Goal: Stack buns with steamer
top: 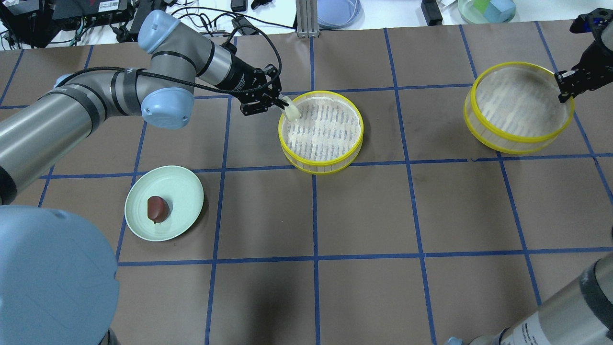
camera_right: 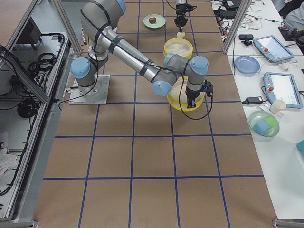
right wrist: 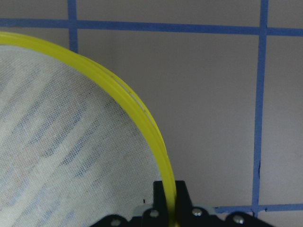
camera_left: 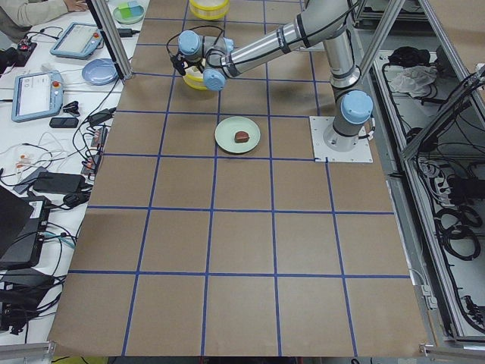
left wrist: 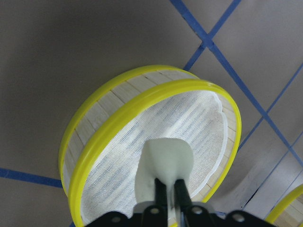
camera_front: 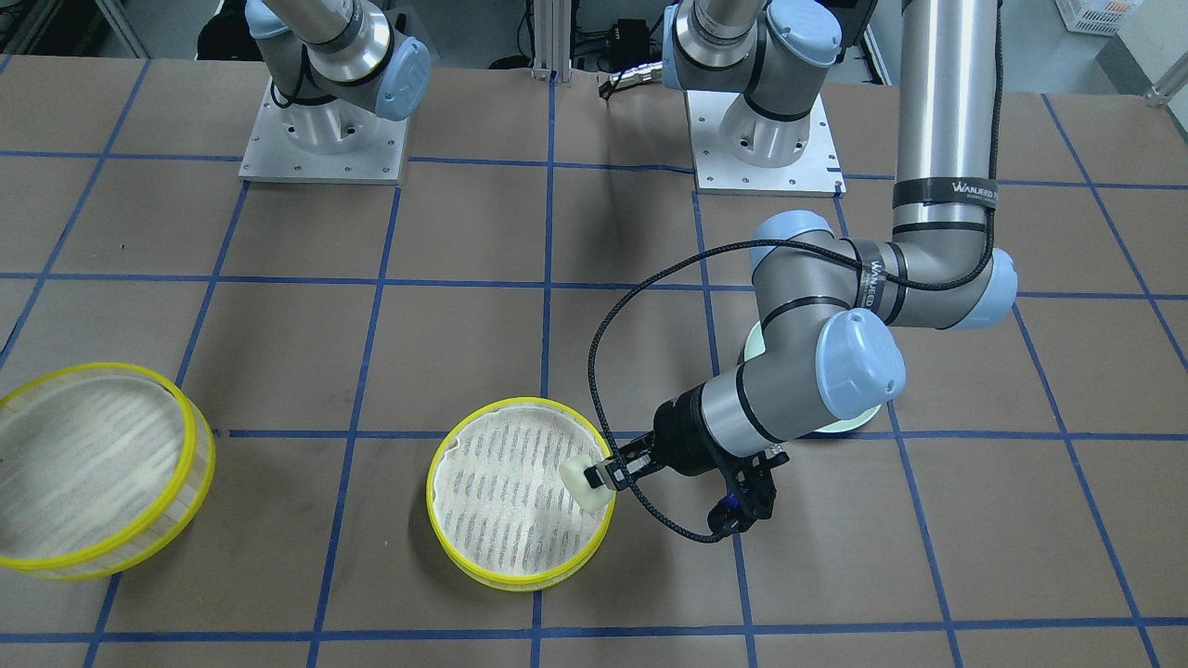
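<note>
Cream-white bun [top: 290, 109] hangs pinched in the left gripper [top: 282, 103] just inside the rim of the steamer tier [top: 320, 165], toward the middle of the table's far edge. Loading it looks like the step in hand, and the next move calls for lowering it and spreading the jaws. The right gripper [right wrist: 170, 189] pinches the second tier [top: 515, 139] by its rim near the far right corner.

4 high views around the table [top: 364, 215], 2 close wrist views; steamer [top: 330, 134] seemingly common to all
</note>
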Tool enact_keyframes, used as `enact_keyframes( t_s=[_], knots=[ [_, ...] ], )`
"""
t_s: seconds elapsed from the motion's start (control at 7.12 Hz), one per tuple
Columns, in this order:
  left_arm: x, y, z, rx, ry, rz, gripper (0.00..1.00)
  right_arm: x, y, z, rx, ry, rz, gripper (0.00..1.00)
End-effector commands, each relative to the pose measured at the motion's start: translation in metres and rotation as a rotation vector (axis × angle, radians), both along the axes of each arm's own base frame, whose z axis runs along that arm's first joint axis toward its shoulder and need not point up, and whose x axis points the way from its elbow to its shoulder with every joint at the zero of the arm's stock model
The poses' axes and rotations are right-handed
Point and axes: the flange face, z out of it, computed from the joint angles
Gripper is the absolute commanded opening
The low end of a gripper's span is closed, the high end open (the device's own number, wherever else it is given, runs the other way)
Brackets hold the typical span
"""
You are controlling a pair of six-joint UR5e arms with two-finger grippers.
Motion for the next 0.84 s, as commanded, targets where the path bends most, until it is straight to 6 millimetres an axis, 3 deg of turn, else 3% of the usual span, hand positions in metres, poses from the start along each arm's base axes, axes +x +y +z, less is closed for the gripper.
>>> enact_keyframes(
  t_s=[0.0, 0.14, 0.28, 0.42, 0.56, 0.7],
  knots=[
    [-0.003, -0.002, 0.0, 0.006, 0.006, 0.044, 0.92, 0.045, 0.011, 0.034, 0.016, -0.02, -0.081, 0.0],
    [-0.004, -0.007, 0.01, -0.02, 0.016, 0.076, 1.0, 0.065, 0.009, 0.03, 0.027, -0.025, -0.085, 0.0],
    [-0.003, -0.007, 0.02, -0.045, 0.01, 0.077, 0.99, 0.081, 0.007, 0.03, 0.025, -0.021, -0.082, 0.0],
    [0.006, -0.012, 0.048, -0.11, -0.038, 0.072, 0.98, 0.094, 0.006, 0.034, 0.017, -0.021, -0.102, 0.0],
    [0.024, -0.018, 0.07, -0.167, -0.156, 0.04, 0.98, 0.122, 0.007, 0.043, 0.003, -0.017, -0.091, 0.0],
    [0.065, -0.016, 0.078, -0.177, -0.297, -0.075, 0.98, 0.153, 0.007, 0.049, 0.0, 0.027, -0.12, 0.0]
  ],
)
